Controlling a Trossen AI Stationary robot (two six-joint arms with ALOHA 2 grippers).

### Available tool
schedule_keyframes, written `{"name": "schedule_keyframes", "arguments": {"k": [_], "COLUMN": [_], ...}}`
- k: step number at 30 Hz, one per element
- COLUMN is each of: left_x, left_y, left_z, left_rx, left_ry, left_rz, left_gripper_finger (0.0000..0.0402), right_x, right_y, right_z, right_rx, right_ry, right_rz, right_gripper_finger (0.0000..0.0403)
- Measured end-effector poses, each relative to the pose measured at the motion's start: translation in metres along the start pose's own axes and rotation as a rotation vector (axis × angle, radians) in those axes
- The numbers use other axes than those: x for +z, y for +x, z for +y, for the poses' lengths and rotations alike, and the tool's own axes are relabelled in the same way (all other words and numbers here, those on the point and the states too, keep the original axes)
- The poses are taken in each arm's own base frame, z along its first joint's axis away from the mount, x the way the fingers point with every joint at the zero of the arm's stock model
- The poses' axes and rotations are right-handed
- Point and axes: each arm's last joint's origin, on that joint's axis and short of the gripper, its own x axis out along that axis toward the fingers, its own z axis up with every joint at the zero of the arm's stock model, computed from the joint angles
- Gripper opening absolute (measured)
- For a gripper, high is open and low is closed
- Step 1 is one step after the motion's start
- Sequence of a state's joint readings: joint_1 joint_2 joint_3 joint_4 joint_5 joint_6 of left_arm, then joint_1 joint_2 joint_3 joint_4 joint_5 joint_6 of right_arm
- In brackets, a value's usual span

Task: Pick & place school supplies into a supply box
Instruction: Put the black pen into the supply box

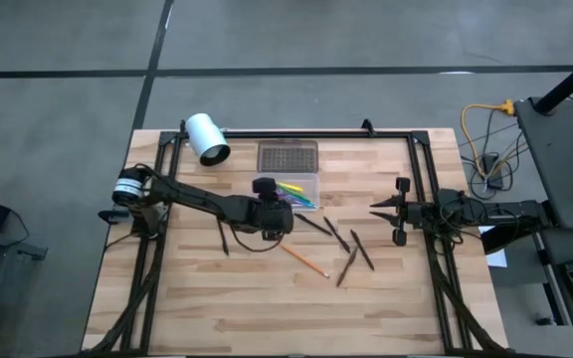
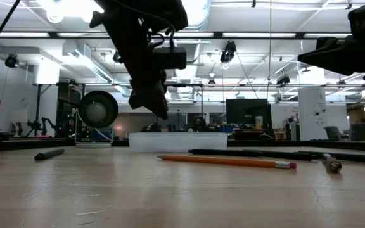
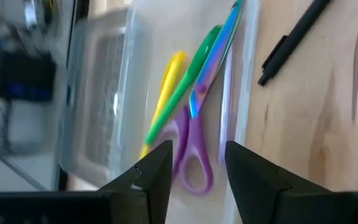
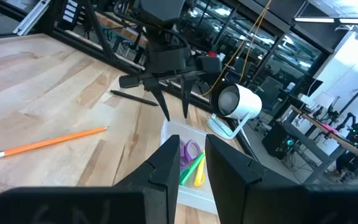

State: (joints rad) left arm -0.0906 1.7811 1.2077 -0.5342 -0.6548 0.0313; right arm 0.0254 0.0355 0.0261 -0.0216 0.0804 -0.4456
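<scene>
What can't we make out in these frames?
- Box contents: the low view shows only its side wall.
- Scissors handles: left wrist view, partly behind the left gripper's fingers.
- Dark pens: high view, too small to tell pen from pencil.
- Lid: left wrist view, blurred.

The clear supply box [image 1: 302,189] sits open near the back of the table, and its grey dotted lid [image 1: 287,157] lies flat just behind it. Inside the box lie purple-handled scissors [image 3: 194,140], a green pen [image 3: 182,96] and a yellow pen [image 3: 164,93], side by side. On the wood nearby lie an orange pencil [image 1: 305,261] and a few dark pens [image 1: 361,250], scattered.
</scene>
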Motion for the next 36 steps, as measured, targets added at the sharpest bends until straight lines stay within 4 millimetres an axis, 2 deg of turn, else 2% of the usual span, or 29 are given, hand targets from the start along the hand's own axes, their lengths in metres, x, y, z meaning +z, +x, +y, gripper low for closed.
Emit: {"name": "schedule_keyframes", "arguments": {"k": [11, 19, 28, 36], "left_x": [-0.021, -0.038, -0.058, -0.060], "left_y": [-0.014, -0.016, -0.028, -0.035], "left_z": [0.007, -0.002, -0.013, -0.021], "left_rx": [-0.025, -0.092, -0.097, -0.178], "left_ry": [-0.534, -0.732, -0.990, -1.143], "left_rz": [0.149, 0.229, 0.275, 0.364], "left_gripper_finger": [0.0132, 0.0132, 0.0132, 0.0132], "right_x": [0.000, 0.000, 0.000, 0.000], "right_y": [0.000, 0.000, 0.000, 0.000], "right_z": [0.000, 0.000, 0.000, 0.000], "right_rx": [0.001, 0.001, 0.001, 0.001], "right_ry": [0.000, 0.000, 0.000, 0.000], "right_rz": [-0.001, -0.001, 0.000, 0.000], "right_gripper_finger": [0.0068, 0.0068, 0.0068, 0.0068]}}
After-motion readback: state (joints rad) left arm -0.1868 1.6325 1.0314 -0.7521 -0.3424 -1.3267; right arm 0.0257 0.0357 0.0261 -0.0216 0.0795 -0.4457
